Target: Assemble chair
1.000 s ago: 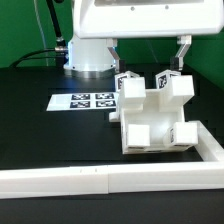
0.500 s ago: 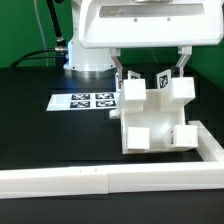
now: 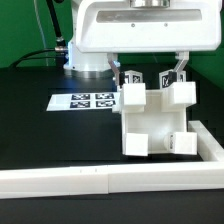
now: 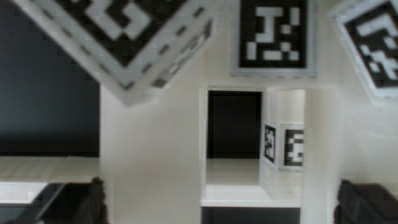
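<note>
The two-finger gripper (image 3: 148,70) is hanging with jaws spread wide, gripping the chunky matte-white plastic chair (image 3: 152,118) – it is held up just behind the long white border rail (image 3: 120,178), black table (image 3: 55,135) lying open toward the exterior view's left.

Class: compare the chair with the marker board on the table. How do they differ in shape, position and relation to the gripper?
The chair is chunky and stands tall; the marker board is thin and lies flat. The chair is held near the corner of the white rail; the marker board lies out on the black table. The gripper holds the chair's top; the marker board is off to the side. Both are white with black-and-white tags.
</note>
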Controlling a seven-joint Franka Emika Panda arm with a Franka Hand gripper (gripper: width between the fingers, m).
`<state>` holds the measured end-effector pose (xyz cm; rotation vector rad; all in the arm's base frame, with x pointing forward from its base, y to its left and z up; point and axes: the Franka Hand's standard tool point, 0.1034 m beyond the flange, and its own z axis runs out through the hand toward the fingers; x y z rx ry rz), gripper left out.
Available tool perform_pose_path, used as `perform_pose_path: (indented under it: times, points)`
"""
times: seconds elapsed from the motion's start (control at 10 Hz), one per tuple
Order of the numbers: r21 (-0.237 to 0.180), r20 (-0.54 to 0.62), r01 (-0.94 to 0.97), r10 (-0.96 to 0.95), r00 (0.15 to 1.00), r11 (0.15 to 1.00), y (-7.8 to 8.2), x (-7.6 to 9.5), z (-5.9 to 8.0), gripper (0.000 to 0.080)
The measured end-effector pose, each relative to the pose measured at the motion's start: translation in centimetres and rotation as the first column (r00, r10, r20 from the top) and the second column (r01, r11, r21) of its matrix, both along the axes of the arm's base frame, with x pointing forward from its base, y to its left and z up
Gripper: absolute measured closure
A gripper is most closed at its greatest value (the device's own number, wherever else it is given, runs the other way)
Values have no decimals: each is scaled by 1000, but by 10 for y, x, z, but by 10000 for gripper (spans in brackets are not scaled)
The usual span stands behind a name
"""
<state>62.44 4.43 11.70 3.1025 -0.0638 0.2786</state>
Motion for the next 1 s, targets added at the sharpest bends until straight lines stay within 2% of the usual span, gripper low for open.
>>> perform_pose_path:
  times: [0.4, 0.6, 1.0]
  points:
    - [-21, 12, 7, -7, 1000, 1000, 0, 23, -14, 150]
    - [-25, 21, 6, -6, 1000, 1000, 0, 30, -14, 150]
    - [-26, 24, 9, -8, 1000, 1000, -3, 34, -12, 150]
